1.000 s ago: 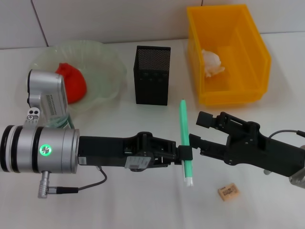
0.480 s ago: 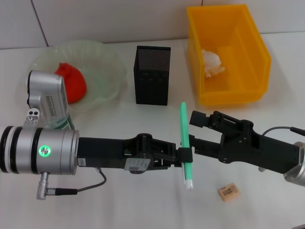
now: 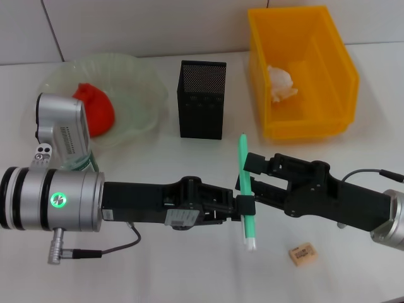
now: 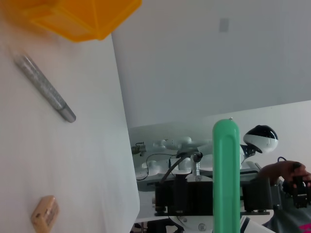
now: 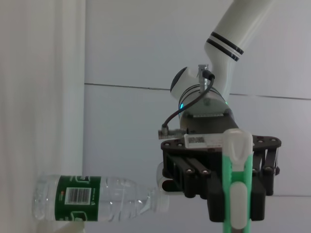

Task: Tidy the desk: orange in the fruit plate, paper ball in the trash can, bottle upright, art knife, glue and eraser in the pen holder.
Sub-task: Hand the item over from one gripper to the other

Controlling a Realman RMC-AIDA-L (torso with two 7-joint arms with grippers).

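1. Head view: the left gripper (image 3: 245, 204) is clamped on the green art knife (image 3: 246, 191), held above the desk (image 3: 189, 278) w/ the white end toward the robot. The right gripper (image 3: 251, 173) comes in from the right w/ jaws apart, one finger either side of the knife shaft just beyond the left grip; can't tell if the pads touch it. Around: pen holder (image 3: 202, 100) upright just beyond the knife tip, open path between them. Orange (image 3: 96, 108) sits in the fruit plate (image 3: 136, 82), partly hidden by the left arm's silver housing. Paper ball (image 3: 279, 82) lies in the trash can (image 3: 302, 69). Eraser (image 3: 302, 254) lies on the desk nr the robot, right of the knife, dark print on its face too small to read. Vs 1 s ago: right gripper has moved left, from just right of the knife to straddling it; knife, eraser and the rest unchanged.

2. Left wrist view: knife's rounded green end fills the foreground. Eraser, a grey stick (image 4: 44, 88) and a corner of the trash can are on the desk beyond.

3. Right wrist view: left gripper seen head-on, pinching the knife. Bottle (image 5: 97, 199) is behind; green label w/ barcode, text not legible.
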